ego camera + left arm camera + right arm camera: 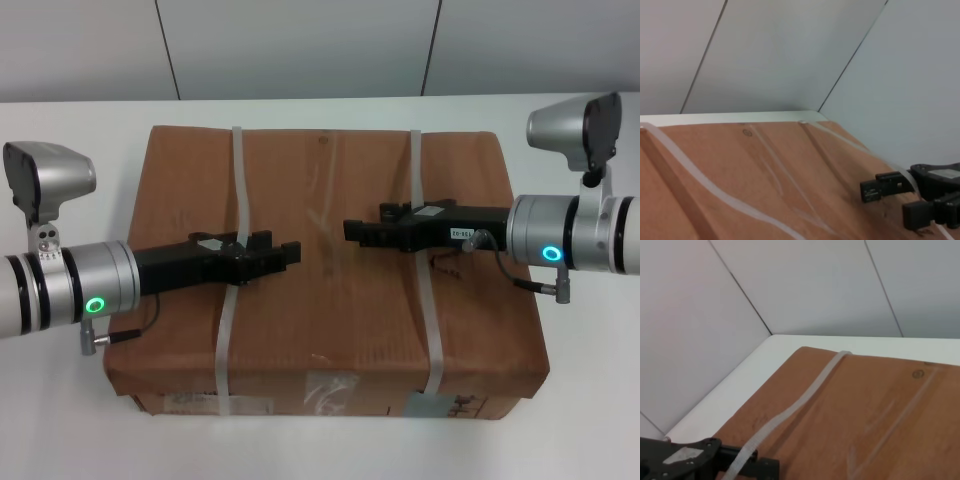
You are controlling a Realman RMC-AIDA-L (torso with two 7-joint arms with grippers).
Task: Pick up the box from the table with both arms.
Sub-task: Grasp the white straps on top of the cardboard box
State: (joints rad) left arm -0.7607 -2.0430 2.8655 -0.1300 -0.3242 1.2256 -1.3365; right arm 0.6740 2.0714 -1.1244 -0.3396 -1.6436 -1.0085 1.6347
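Observation:
The large flat brown cardboard box (pixel 330 320) lies on the white table (pixel 60 420), its taped, labelled front side toward me. Two whitish straps cross it, the left strap (pixel 238 180) and the right strap (pixel 428 320). My left gripper (pixel 280 250) reaches in low over the box top across the left strap, fingers apart. My right gripper (pixel 362 225) reaches in from the other side across the right strap, fingers apart; it also shows in the left wrist view (pixel 890 202). The two grippers point at each other near the box's middle. Neither strap is held.
The table runs well past the box on both sides and in front. A grey panelled wall (pixel 300 45) stands behind the table's far edge. Thin cables (pixel 130 335) hang under both wrists.

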